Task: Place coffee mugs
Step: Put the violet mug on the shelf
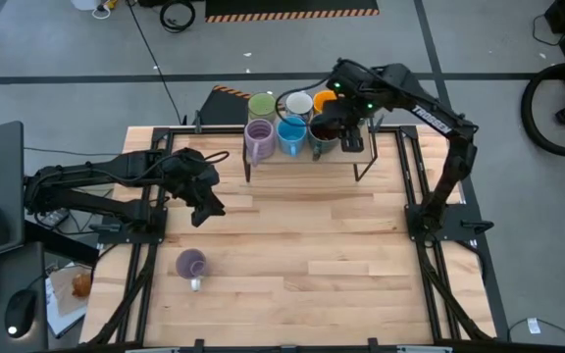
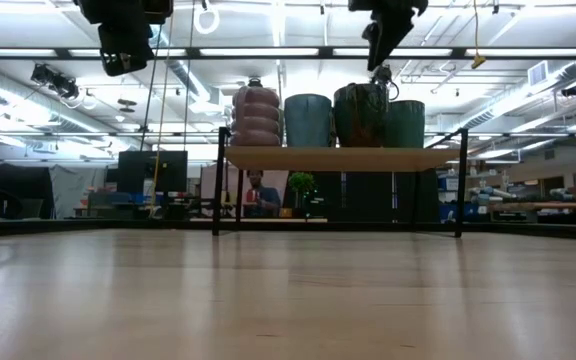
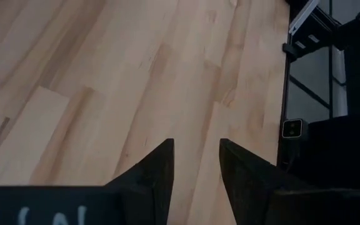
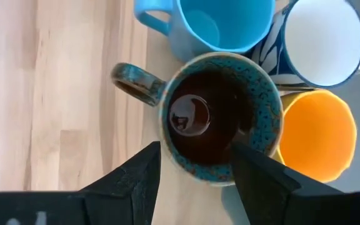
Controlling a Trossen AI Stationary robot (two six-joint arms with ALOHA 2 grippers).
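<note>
A small raised shelf point(image 1: 361, 157) holds seven mugs. The right gripper point(image 4: 195, 164) hangs directly over the shelf's dark brown mug point(image 4: 220, 119), fingers spread and holding nothing. A light purple mug point(image 1: 192, 265) sits well away from the shelf, near the empty, part-open left gripper point(image 1: 207, 209). Closing now would not reach the neighbouring blue mug point(image 4: 220, 25).
</note>
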